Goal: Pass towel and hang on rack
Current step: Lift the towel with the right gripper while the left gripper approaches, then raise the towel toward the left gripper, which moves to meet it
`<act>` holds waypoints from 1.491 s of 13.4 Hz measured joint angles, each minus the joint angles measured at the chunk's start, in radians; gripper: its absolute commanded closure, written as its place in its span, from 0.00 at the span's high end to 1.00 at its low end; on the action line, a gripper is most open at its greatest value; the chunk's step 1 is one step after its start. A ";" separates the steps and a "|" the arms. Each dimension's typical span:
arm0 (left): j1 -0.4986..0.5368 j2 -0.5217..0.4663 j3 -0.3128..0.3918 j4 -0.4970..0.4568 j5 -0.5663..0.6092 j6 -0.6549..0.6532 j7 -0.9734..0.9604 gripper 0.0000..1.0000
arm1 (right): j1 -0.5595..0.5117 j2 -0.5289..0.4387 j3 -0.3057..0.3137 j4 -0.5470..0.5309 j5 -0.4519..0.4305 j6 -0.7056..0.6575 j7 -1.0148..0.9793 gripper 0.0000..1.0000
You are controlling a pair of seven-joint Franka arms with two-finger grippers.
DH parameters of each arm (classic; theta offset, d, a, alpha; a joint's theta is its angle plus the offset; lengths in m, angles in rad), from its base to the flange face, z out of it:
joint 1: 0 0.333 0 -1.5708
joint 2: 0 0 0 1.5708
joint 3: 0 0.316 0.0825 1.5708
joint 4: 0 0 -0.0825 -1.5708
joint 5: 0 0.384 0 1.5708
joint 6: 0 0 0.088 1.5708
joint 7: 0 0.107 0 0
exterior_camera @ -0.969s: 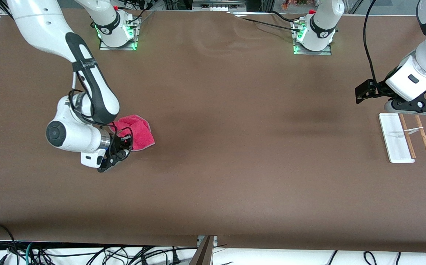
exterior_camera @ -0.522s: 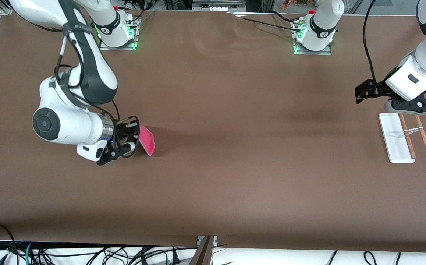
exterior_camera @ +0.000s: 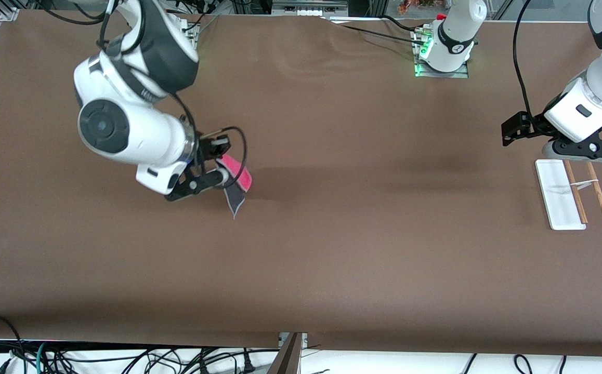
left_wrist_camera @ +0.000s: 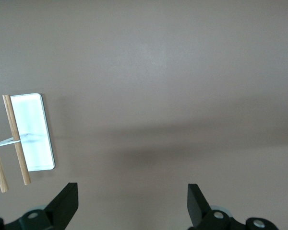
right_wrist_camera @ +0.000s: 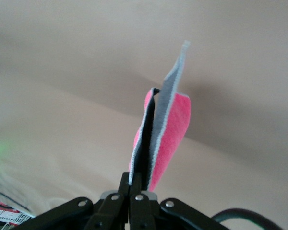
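Two tools share this job: the right tool (exterior_camera: 221, 177) pinches the towel (exterior_camera: 236, 186) above the surface (exterior_camera: 332, 249), mid-carry toward handover. Left tool (left_wrist_camera: 132, 206) waits spread beside the rack (exterior_camera: 574, 195); it must come meet the cloth.

White-and-black arms, black cables, green-lit bases.

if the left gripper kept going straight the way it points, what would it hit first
Probably bare table. The left gripper, open, points down at brown tabletop; the rack lies off to one side of that line, though depth is hard to judge.
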 measured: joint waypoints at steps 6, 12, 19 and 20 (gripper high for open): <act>0.000 0.000 0.000 0.000 0.000 0.000 0.000 1.00 | 0.197 -0.011 0.001 0.136 -0.005 -0.027 0.051 0.00; 0.008 0.064 0.007 0.000 -0.096 -0.001 0.052 1.00 | 0.310 -0.028 0.015 0.211 -0.005 0.012 -0.004 0.00; 0.042 0.132 0.015 0.000 -0.496 -0.026 0.377 1.00 | 0.419 -0.049 0.032 0.257 -0.005 0.160 -0.005 0.00; 0.048 0.139 0.016 -0.002 -0.562 -0.044 0.441 1.00 | 0.419 -0.060 0.032 0.260 -0.005 0.160 -0.005 0.00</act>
